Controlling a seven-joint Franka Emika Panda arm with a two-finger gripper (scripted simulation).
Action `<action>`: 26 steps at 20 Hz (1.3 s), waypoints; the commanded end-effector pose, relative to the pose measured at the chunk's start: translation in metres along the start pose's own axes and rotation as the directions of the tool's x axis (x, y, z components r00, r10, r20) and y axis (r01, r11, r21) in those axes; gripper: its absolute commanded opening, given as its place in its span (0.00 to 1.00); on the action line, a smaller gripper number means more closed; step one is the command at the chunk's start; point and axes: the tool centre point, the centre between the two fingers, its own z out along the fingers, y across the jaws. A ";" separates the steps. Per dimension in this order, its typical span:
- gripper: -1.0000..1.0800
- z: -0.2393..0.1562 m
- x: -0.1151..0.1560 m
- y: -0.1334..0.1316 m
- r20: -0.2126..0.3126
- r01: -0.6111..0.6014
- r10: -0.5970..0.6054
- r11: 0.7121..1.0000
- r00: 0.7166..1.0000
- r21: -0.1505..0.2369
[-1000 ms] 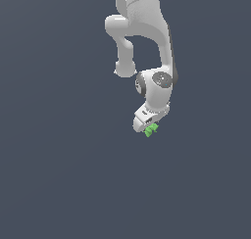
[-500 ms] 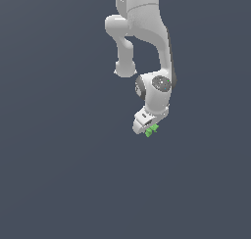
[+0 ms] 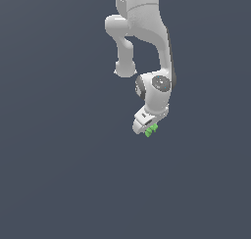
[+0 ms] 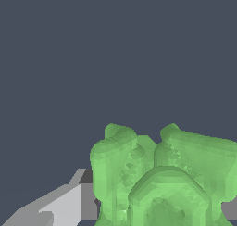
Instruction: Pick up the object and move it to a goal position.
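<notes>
In the exterior view the white gripper (image 3: pixel 147 128) hangs from the arm (image 3: pixel 147 32) against plain dark grey, jaws closed on the object (image 3: pixel 151 131), a small bright green knobbly piece at its tip. The wrist view shows its faceted stubby lobes beside one grey finger (image 4: pixel 60 204).

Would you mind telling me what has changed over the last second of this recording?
Very little. The claw has now shut on the green object and has drifted only a touch toward the exterior view's bottom; nothing was let go. The arm keeps its folded pose, and the object is now pinned at the claw's tip.
</notes>
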 end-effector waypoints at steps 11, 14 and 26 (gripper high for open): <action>0.00 -0.043 -0.024 0.028 0.000 0.000 0.000 1.000 1.000 -0.001; 0.00 -0.065 -0.037 0.042 0.000 0.000 0.000 1.000 1.000 -0.001; 0.00 -0.180 -0.099 0.113 -0.003 0.001 -0.001 1.000 1.000 0.003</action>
